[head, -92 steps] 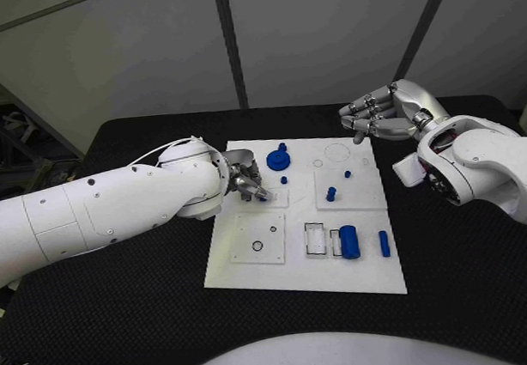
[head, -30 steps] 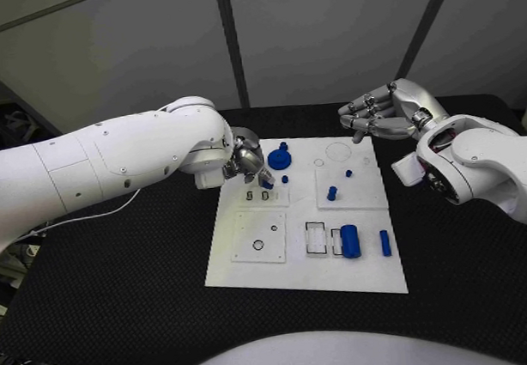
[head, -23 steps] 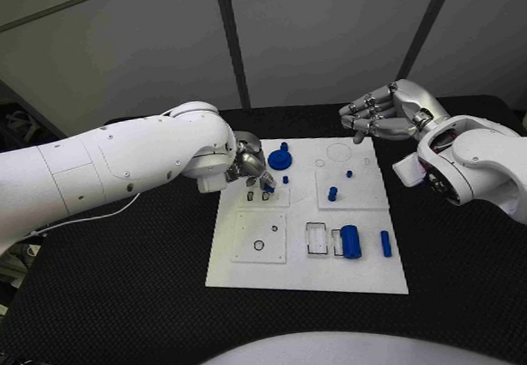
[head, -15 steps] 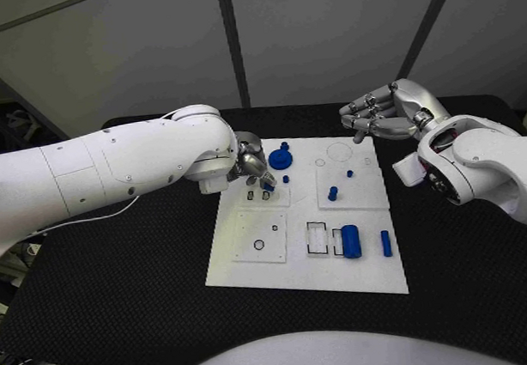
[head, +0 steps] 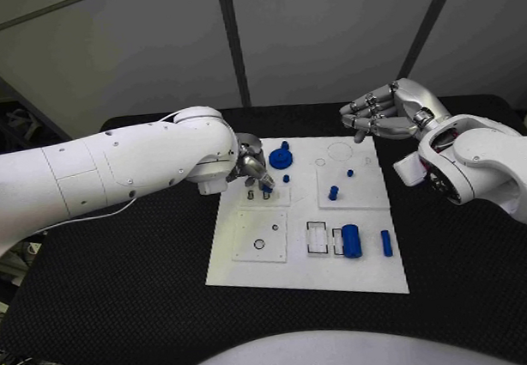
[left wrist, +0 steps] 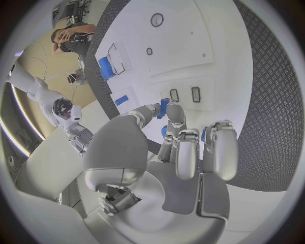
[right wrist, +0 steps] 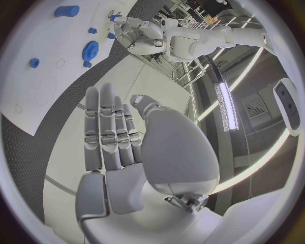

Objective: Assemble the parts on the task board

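The white task board (head: 253,265) lies in the middle of the black table. My left hand (head: 251,166) hovers over the board's far left part and pinches a small blue part (head: 268,183), which sits between the fingertips in the left wrist view (left wrist: 163,107). Right below it are two small slots (head: 260,197). A blue gear (head: 281,157) and a short blue peg (head: 286,180) stand beside the hand. My right hand (head: 380,114) hangs beyond the board's far right corner, holding nothing, fingers side by side (right wrist: 108,127).
On the board also stand two blue pegs (head: 333,194), a blue cylinder (head: 350,241) and a blue bar (head: 384,243) near the right front. A round recess (head: 338,151) is at the far right. Black table (head: 122,272) surrounds the board.
My left hand has stayed just above the two slots and shifted slightly toward the far side, with the small blue part in its fingertips. The right hand has stayed put.
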`<state>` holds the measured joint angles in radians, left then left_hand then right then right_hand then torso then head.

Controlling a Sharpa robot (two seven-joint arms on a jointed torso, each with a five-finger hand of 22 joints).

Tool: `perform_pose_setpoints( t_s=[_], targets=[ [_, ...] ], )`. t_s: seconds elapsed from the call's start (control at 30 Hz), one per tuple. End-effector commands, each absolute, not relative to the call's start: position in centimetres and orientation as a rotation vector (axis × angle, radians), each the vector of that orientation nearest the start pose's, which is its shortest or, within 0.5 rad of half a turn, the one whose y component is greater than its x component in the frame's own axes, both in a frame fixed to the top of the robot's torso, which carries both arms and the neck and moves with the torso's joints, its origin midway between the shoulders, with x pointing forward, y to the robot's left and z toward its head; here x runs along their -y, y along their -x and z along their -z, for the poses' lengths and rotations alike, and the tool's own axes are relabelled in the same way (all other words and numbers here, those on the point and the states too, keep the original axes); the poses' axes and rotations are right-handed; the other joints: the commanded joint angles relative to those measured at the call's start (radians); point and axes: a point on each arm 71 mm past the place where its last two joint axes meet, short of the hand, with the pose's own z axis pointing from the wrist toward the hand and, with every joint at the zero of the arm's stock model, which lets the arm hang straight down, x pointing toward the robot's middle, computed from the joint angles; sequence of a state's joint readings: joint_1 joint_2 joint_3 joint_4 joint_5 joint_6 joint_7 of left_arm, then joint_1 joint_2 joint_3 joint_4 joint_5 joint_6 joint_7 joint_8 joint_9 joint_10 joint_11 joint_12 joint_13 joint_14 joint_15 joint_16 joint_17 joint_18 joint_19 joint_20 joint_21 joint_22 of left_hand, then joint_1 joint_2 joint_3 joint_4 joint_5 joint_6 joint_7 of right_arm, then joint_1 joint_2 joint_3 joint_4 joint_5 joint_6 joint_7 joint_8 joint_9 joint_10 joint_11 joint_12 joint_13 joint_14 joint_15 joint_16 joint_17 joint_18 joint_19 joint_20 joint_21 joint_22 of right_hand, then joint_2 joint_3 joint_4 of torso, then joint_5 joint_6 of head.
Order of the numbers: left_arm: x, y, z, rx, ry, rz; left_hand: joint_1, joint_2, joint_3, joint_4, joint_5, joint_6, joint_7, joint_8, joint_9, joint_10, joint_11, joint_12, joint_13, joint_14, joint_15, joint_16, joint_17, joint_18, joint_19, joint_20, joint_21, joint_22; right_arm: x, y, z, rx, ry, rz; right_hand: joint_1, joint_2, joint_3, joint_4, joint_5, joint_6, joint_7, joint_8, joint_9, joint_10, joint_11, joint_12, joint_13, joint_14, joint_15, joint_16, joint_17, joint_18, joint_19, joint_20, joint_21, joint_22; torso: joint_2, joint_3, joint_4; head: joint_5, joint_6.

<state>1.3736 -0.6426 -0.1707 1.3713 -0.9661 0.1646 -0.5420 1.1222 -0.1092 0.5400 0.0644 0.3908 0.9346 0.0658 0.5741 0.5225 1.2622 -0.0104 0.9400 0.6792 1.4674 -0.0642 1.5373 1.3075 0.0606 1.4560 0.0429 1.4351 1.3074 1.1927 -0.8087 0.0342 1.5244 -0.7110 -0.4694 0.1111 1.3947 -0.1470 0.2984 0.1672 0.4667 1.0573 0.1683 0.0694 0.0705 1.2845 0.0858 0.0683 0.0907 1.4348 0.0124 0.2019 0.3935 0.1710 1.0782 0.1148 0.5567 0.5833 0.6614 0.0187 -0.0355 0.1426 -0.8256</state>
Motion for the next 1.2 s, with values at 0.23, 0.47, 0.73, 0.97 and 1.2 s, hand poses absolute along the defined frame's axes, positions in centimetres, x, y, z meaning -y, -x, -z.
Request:
perform_pose_setpoints(
  t_s=[0.23, 0.47, 0.73, 0.97, 1.2],
  targets=[
    [-16.46, -51.19, 20.05, -2.378, 0.044, 0.323, -0.008, 0.007, 0.191, -0.188, 0.012, 0.007, -0.001, 0.002, 0.004, 0.011, -0.005, 0.006, 0.003, 0.089, -0.009, 0.000, 0.214, -0.017, 0.006, -0.003, 0.001, 0.123, 19.05, -49.74, 15.31, -1.521, -0.525, -1.144, -0.009, -0.003, 0.003, 0.003, 0.002, -0.006, -0.001, -0.002, 0.001, -0.005, 0.002, -0.003, -0.001, 0.008, 0.000, -0.004, -0.001, 0.011, 0.007, 0.002, -0.007, -0.001, 0.001, -0.0007, -0.0012, 0.000, 0.000],
    [-16.48, -51.23, 20.20, -2.383, 0.035, 0.312, -0.009, 0.007, 0.192, -0.188, 0.015, 0.007, -0.001, 0.002, 0.005, 0.011, -0.005, 0.005, 0.003, 0.089, -0.009, 0.000, 0.214, -0.017, 0.005, -0.003, 0.000, 0.123, 19.02, -49.75, 15.32, -1.521, -0.525, -1.144, -0.009, -0.003, 0.003, 0.003, 0.002, -0.006, -0.001, -0.002, 0.001, -0.005, 0.002, -0.003, -0.001, 0.008, 0.000, -0.004, -0.001, 0.011, 0.007, 0.002, -0.007, -0.001, 0.001, -0.0005, 0.0002, -0.002, -0.001],
    [-16.49, -51.27, 20.29, -2.381, 0.025, 0.302, -0.010, 0.007, 0.192, -0.188, 0.016, 0.008, -0.001, 0.002, 0.006, 0.011, -0.005, 0.004, 0.001, 0.089, -0.009, 0.000, 0.214, -0.017, 0.006, -0.003, 0.000, 0.123, 19.05, -49.73, 15.31, -1.521, -0.525, -1.144, -0.009, -0.003, 0.003, 0.003, 0.002, -0.006, -0.001, -0.002, 0.001, -0.005, 0.002, -0.003, -0.001, 0.008, 0.000, -0.004, -0.001, 0.011, 0.007, 0.002, -0.007, -0.001, 0.001, -0.0006, -0.0002, -0.001, -0.003],
    [-16.42, -51.22, 20.41, -2.388, 0.017, 0.300, -0.010, 0.007, 0.192, -0.188, 0.016, 0.008, -0.001, 0.002, 0.006, 0.011, -0.005, 0.004, 0.001, 0.089, -0.009, 0.000, 0.214, -0.017, 0.006, -0.003, 0.000, 0.123, 19.02, -49.73, 15.30, -1.521, -0.524, -1.145, -0.009, -0.003, 0.003, 0.003, 0.002, -0.006, -0.001, -0.002, 0.001, -0.005, 0.002, -0.003, -0.001, 0.008, 0.000, -0.004, -0.001, 0.011, 0.007, 0.002, -0.007, -0.001, 0.000, -0.0002, -0.0002, -0.001, -0.004],
    [-16.25, -51.17, 20.55, -2.402, 0.008, 0.299, -0.011, 0.007, 0.192, -0.188, 0.018, 0.008, -0.002, 0.003, 0.007, 0.011, -0.005, 0.004, 0.001, 0.089, -0.009, 0.000, 0.214, -0.017, 0.006, -0.003, 0.001, 0.124, 19.02, -49.72, 15.30, -1.521, -0.524, -1.146, -0.009, -0.003, 0.003, 0.003, 0.002, -0.006, -0.001, -0.002, 0.001, -0.005, 0.002, -0.003, -0.001, 0.008, 0.000, -0.004, -0.001, 0.011, 0.007, 0.002, -0.007, -0.001, 0.001, -0.0001, -0.0005, -0.003, -0.004]
  ],
)
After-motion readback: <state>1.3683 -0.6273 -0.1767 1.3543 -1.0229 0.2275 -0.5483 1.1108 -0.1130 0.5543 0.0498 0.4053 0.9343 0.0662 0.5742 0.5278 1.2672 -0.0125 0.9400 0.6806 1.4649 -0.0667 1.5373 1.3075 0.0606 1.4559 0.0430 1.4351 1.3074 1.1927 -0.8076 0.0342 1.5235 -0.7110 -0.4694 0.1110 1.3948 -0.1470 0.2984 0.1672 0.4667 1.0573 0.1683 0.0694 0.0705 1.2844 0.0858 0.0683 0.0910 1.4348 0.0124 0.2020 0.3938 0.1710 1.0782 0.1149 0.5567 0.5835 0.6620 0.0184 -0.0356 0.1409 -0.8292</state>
